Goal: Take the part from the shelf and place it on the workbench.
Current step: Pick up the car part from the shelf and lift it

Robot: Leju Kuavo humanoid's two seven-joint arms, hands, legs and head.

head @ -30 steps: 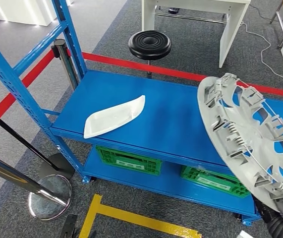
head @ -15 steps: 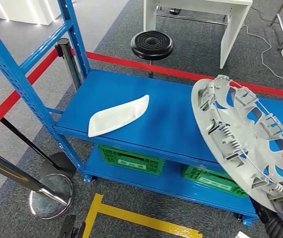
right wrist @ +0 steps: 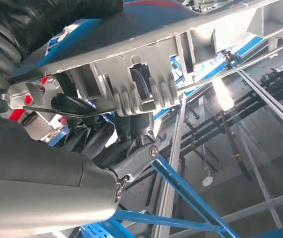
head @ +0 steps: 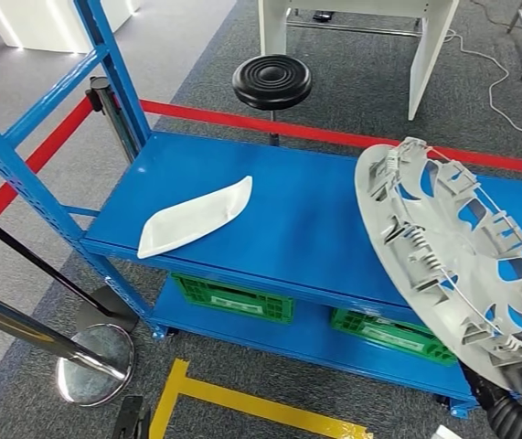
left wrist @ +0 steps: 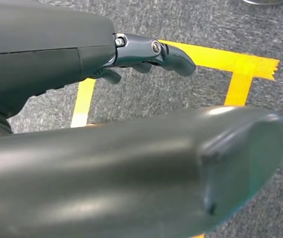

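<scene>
My right hand [right wrist: 106, 144] grips the wheel cover [head: 451, 265] at its lower rim; in the right wrist view my dark fingers [right wrist: 91, 134] curl up against the ribbed clips on the cover's back, thumb alongside. The part is off the shelf [head: 313, 210], held up tilted on the right side of the head view w/ its ribbed inner face toward me. Its upper edge leans over the shelf's right end, lower edge down by my wrist near the pic's bottom right corner.

My left hand [left wrist: 147, 52] hangs low over grey carpet and yellow floor tape [left wrist: 222, 62]. Fingers stretched out nearly straight, a bit apart, nothing in them.

On the blue shelf's top deck lies a white curved panel [head: 196, 217], flat, toward the left front, well apart from the cover. Two green crates [head: 237, 297] sit on the lower deck, one left, one right; the right one is partly hidden behind the cover.

Behind the shelf: black round stool [head: 271, 82], red barrier belt [head: 244, 121] running across, white table [head: 355, 37] farther back. Left of the shelf, a chrome barrier post base [head: 96, 364] on the carpet, w/ yellow tape on the floor in front of the shelf.
</scene>
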